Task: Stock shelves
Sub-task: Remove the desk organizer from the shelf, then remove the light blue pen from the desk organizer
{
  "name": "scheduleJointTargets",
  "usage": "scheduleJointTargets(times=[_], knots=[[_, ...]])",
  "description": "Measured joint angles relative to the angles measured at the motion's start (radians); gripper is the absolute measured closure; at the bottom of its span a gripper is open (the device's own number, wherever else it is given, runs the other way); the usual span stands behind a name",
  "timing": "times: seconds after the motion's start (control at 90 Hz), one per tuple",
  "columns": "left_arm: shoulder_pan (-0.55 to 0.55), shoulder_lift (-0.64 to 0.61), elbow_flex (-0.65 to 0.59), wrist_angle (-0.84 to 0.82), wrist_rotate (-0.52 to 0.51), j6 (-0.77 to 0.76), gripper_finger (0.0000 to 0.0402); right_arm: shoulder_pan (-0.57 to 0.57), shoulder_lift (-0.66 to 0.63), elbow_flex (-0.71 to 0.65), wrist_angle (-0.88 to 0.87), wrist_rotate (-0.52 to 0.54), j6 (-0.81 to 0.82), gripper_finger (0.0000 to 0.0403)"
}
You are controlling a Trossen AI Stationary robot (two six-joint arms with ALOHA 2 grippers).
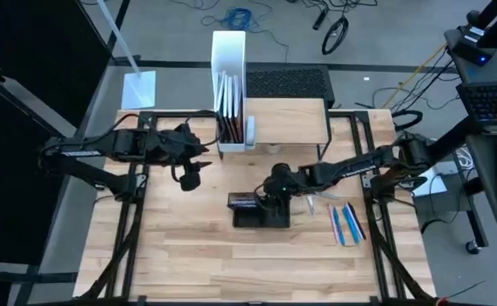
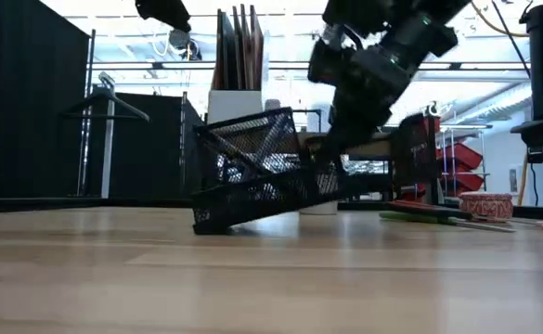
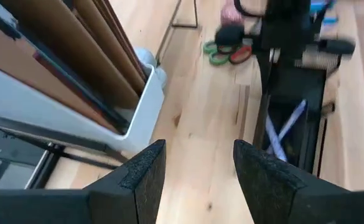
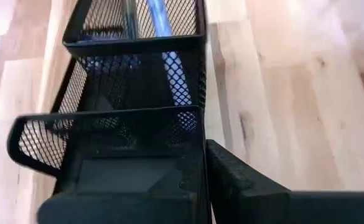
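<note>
Right hand (image 1: 275,197) clamps one wall of the black mesh organizer (image 1: 259,210) at mid-worktop, tipped, one end lifted. Left hand (image 1: 189,178) hangs open beside the white file box (image 1: 228,85). Shelves (image 1: 286,121) at far edge. Step: lifting organizer; next, carry it onto the shelves

Both arms are dark, near-black, built of slim tubular links joined by bulkier rounded joint housings. Black cables run along the links. The left arm (image 1: 112,149) ends in a left gripper (image 3: 197,180) with two broad, flat, wedge-shaped fingers (image 3: 145,171) faced with coarse black textured pads. The right arm (image 1: 358,161) carries a right gripper (image 1: 273,189) of matching matt black finish, on a blocky wrist housing.
</note>
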Motion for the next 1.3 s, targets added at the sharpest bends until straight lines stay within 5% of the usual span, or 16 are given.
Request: scheduleJointTargets(times=[0.311, 0.778, 1.067, 1.3], knots=[[0.000, 0.024, 0.000, 0.072, 0.000, 0.000, 0.0226, 0.009, 0.020, -0.031, 0.004, 0.000, 0.136, 0.0395], [0.010, 0.322, 0.000, 0.222, 0.238, 0.141, 0.0226, 0.060, -0.009, -0.031, -0.061, 0.013, 0.191, 0.0274], [-0.001, 0.475, 0.118, 0.070, 0.324, 0.217, 0.0226, 0.207, 0.024, -0.031, -0.037, 0.382, 0.384, 0.0270], [-0.035, 0.538, 0.140, -0.050, 0.341, 0.278, 0.0226, 0.239, 0.057, -0.032, 0.001, 0.494, 0.483, 0.0270]])
